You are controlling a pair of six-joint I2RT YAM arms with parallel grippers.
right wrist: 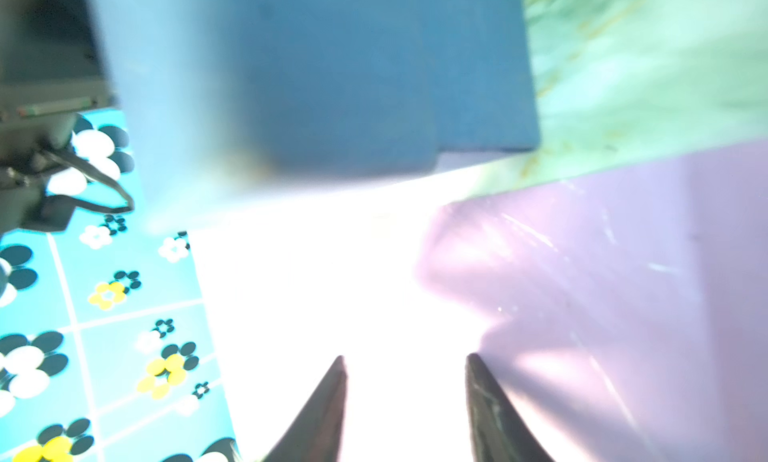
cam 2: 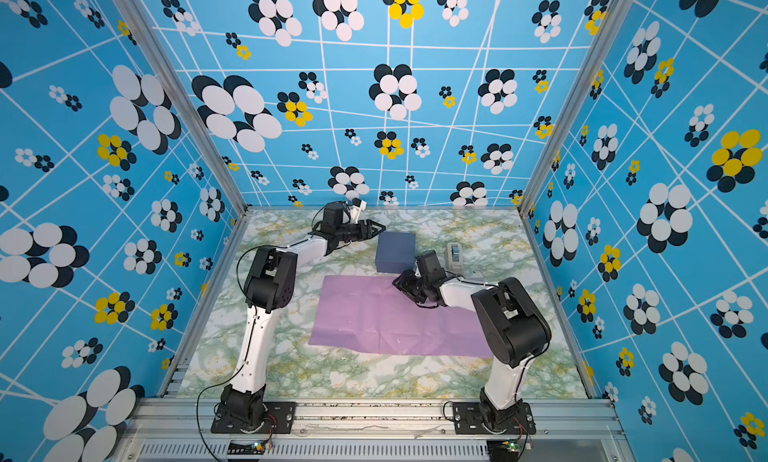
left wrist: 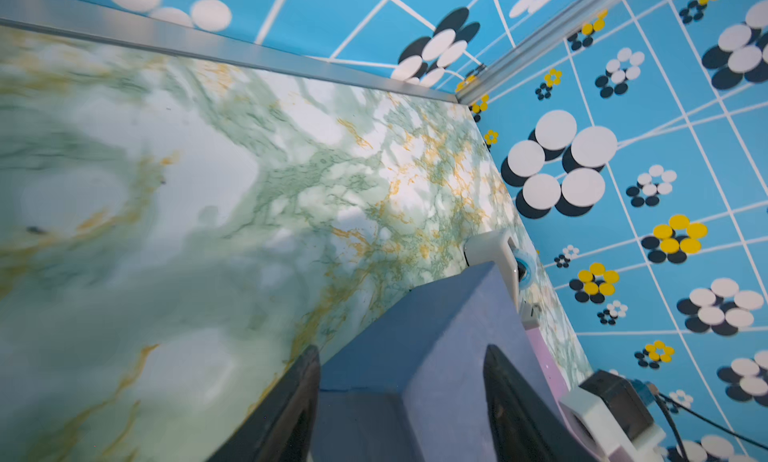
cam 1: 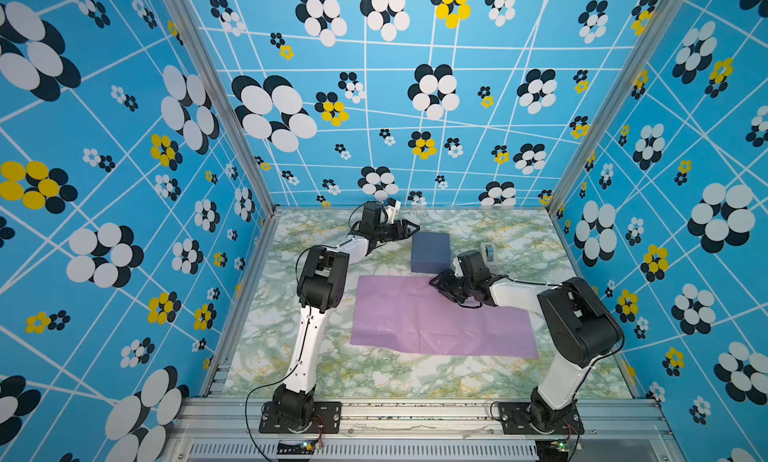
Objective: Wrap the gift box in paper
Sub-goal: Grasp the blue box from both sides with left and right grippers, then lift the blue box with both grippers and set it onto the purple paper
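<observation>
Two tools are closing round the gift box [cam 1: 431, 251], and neither has it in a grip as far as you can see. The box sits flat on the bare worktop [cam 1: 291, 356], just beyond the far edge of the paper [cam 1: 436, 318] and not on it; the lilac sheet lies spread out with nothing on top. Your left tool [cam 1: 413, 228] is at the box's far left corner, and its wrist view shows the jaws spread, straddling that corner without clamping. Your right tool [cam 1: 434, 282] hangs low over the paper's far edge by the box's near right corner, jaws parted with nothing between them. The tape dispenser [cam 1: 489, 251] stands just to the right of the box, clear of both. I judge this to be the opening step: getting the box onto the sheet. The next move calls for a firm hold on opposite sides, or a steady push from the far side, to bring the box toward the sheet's middle. Watch that its leading edge rides over the paper rather than ploughing it into a crumple.
</observation>
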